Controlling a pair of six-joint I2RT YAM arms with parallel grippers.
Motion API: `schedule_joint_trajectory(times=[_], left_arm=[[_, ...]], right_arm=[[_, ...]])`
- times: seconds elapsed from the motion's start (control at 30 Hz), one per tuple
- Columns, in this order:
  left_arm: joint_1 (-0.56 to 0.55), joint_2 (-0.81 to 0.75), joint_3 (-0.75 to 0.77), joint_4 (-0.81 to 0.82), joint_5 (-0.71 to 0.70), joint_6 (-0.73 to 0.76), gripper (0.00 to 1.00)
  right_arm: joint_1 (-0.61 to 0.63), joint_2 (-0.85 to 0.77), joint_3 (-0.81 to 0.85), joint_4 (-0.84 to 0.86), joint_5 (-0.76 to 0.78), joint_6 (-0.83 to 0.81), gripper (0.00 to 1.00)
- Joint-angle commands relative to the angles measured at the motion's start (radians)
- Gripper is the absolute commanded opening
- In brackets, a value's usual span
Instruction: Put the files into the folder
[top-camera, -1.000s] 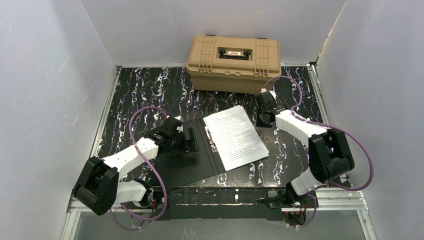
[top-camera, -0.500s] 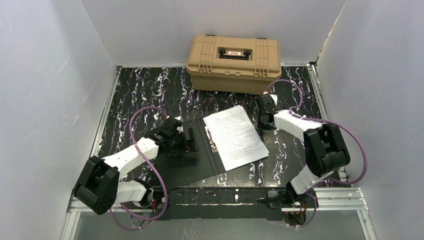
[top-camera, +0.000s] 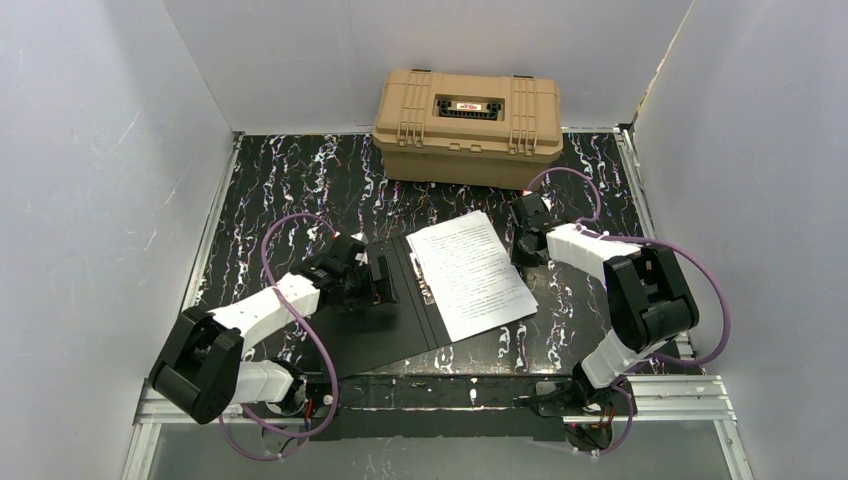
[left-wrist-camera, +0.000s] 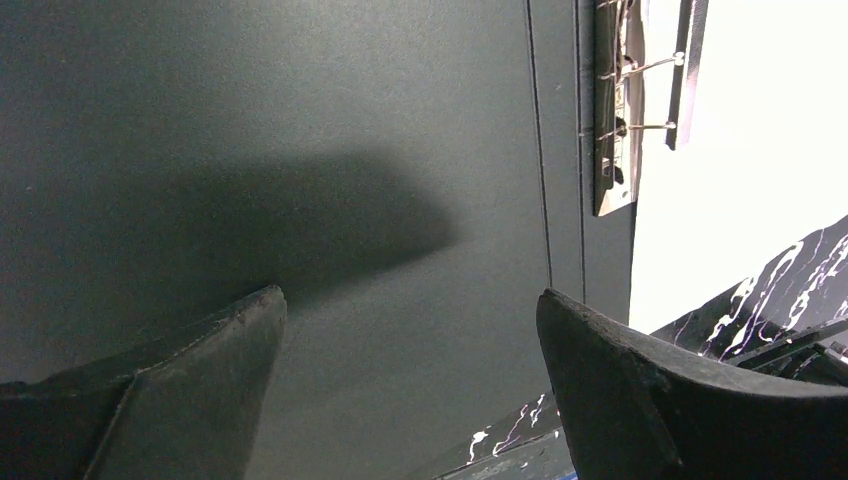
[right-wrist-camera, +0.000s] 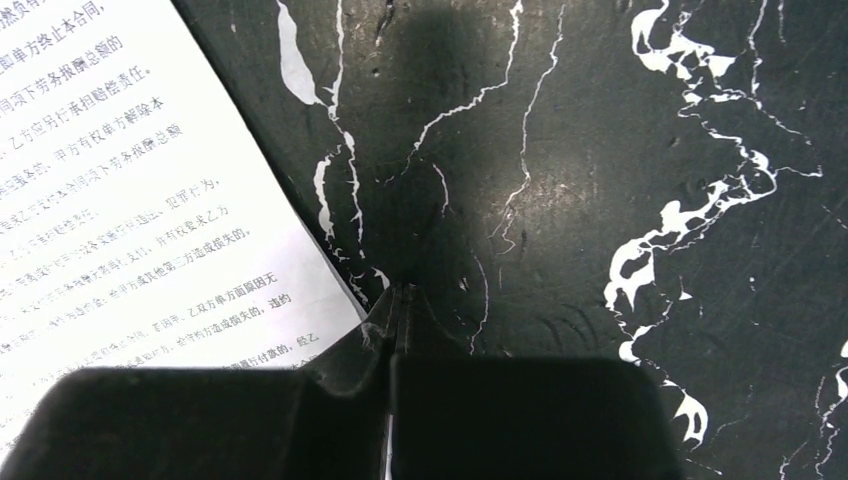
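Note:
The folder (top-camera: 375, 330) lies open on the table with its black inside up. The files (top-camera: 470, 272), white sheets with dense print, lie on its right half beside the metal clip (left-wrist-camera: 615, 120). My left gripper (top-camera: 378, 278) is open and empty, low over the folder's left black flap (left-wrist-camera: 350, 150); its own view shows the files (left-wrist-camera: 760, 150) at the right. My right gripper (top-camera: 522, 242) is shut, its tips (right-wrist-camera: 400, 295) down on the marbled table right at the files' right edge (right-wrist-camera: 130, 200). Nothing shows between its fingers.
A tan plastic hard case (top-camera: 467, 112) stands shut at the back against the wall. White walls close the table on three sides. A metal rail (top-camera: 440, 395) runs along the near edge by the arm bases.
My right arm has come down a little, and its gripper has shut at the files' right edge. The left arm, folder and files have not moved.

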Motion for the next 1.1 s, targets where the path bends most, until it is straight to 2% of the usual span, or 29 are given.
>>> schedule_joint_trajectory(times=[0.0, 0.53, 0.97, 1.07], left_arm=[[-0.005, 0.013, -0.017, 0.001, -0.009, 0.0, 0.94], [-0.005, 0.026, -0.025, 0.017, -0.004, -0.005, 0.94], [-0.006, 0.015, -0.034, 0.017, -0.004, -0.004, 0.94], [-0.005, 0.014, -0.033, 0.017, -0.003, -0.003, 0.94]], right_arm=[[0.002, 0.004, -0.019, 0.024, -0.047, 0.013, 0.01], [0.046, -0.077, -0.024, -0.005, -0.086, 0.016, 0.01], [0.068, -0.128, 0.032, -0.088, 0.06, 0.007, 0.01], [0.069, -0.146, 0.055, -0.104, 0.077, 0.002, 0.05]])
